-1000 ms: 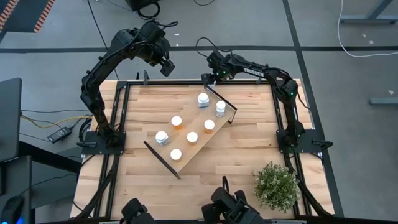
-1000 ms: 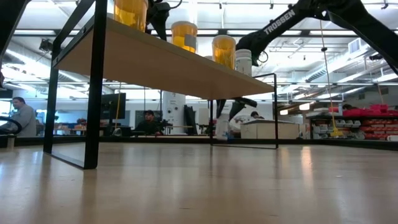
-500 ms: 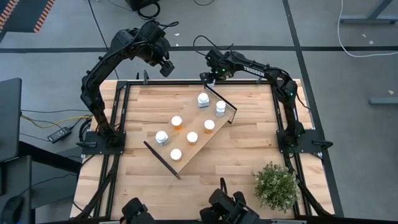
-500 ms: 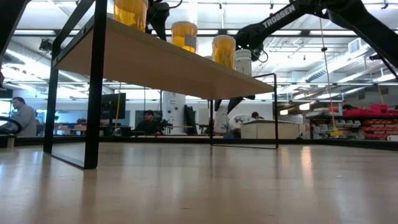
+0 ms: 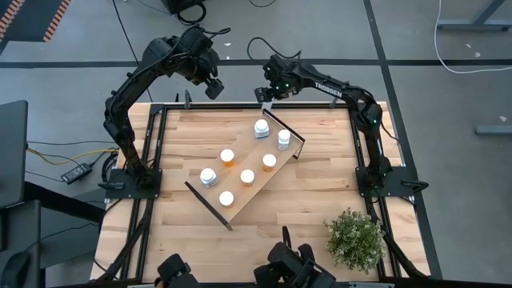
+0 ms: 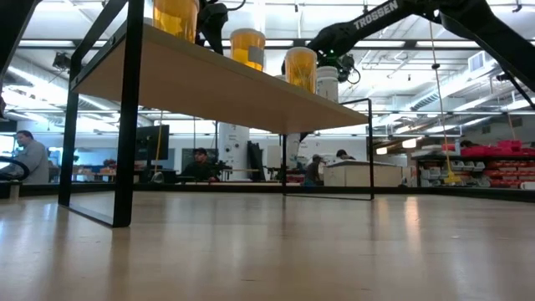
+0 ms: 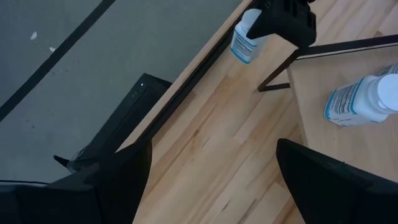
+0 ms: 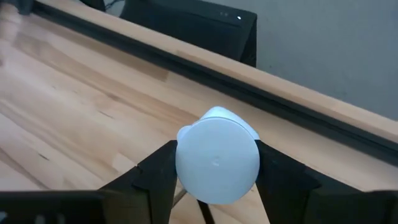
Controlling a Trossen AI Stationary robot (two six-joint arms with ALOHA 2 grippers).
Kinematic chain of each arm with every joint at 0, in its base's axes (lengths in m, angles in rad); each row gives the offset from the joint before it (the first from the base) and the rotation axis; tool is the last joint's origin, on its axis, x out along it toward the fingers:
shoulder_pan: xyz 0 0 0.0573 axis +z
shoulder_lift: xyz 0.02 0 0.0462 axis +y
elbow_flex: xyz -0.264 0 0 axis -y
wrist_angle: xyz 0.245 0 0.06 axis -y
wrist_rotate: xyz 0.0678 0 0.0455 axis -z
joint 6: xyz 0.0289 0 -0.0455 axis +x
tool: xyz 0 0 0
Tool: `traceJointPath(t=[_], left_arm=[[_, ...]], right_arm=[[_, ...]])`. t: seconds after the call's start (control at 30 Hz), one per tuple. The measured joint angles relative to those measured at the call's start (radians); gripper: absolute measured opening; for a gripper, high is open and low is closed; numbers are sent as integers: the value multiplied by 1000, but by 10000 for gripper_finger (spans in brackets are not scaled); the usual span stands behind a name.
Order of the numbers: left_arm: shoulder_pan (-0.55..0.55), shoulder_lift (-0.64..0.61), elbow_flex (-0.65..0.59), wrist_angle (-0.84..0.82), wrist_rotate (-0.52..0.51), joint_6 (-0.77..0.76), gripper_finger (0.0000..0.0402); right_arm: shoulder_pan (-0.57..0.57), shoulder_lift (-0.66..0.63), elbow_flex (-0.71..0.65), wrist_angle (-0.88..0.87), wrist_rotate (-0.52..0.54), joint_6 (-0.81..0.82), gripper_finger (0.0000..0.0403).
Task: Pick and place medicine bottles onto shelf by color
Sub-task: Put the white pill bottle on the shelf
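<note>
Table's (image 5: 320, 200) far edge: right end effector (image 8: 214, 180) grips white bottle (image 8: 217, 158)

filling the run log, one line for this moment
right gripper: shut on white bottle, lifted by shelf far end | left gripper: open, waiting | shelf: seven bottles

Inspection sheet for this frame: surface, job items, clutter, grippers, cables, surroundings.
Surface: slatted wooden table.
Job's things: shelf lies diagonally, carrying three white-bodied and four orange bottles; another white bottle is held off the shelf's far end.
Clutter: potted plant at a near corner.
Grippers: right gripper shut on the white bottle; left gripper open, beyond the far edge.
Cables: cables on the floor, left of the table.
Surroundings: people seated in the room behind.
</note>
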Motion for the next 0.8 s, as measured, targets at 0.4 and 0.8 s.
traceJointPath(t=[0.4, 0.8], left_arm=[[0, 0, 0, 1, 0, 7, 348], [0, 0, 0, 43, 19, 134, 348]], right_arm=[[5, -2, 187, -113, 0, -24, 198], [62, -3, 407, -220, -138, -220, 198]])
